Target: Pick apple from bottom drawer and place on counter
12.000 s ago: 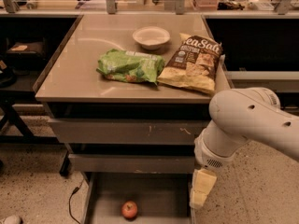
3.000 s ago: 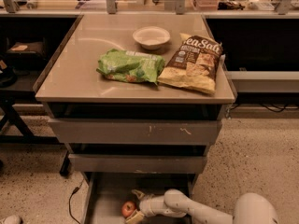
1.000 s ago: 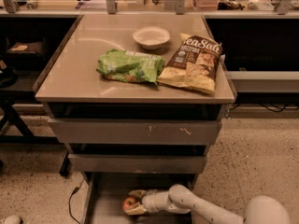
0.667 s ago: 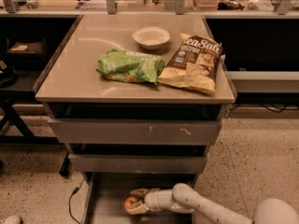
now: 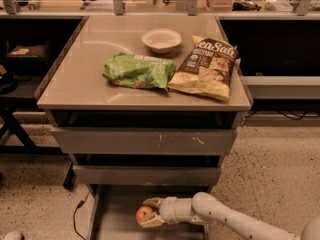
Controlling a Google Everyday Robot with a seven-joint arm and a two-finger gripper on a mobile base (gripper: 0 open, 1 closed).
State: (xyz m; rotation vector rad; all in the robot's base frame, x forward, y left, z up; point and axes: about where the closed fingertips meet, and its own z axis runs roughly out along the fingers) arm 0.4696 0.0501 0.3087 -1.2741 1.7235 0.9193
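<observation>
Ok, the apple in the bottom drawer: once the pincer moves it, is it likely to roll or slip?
Rolling seems likely: the apple is round and the bottom drawer floor looks flat and smooth. Its skin looks smooth too, so it may slip from the pincer, right at it low in the drawer, unless gripped across the middle.

a pale bowl [image 5: 161, 39] sits behind a green chip bag [image 5: 137, 71] and, just beside it, a yellow chip bag [image 5: 205, 69].
</observation>
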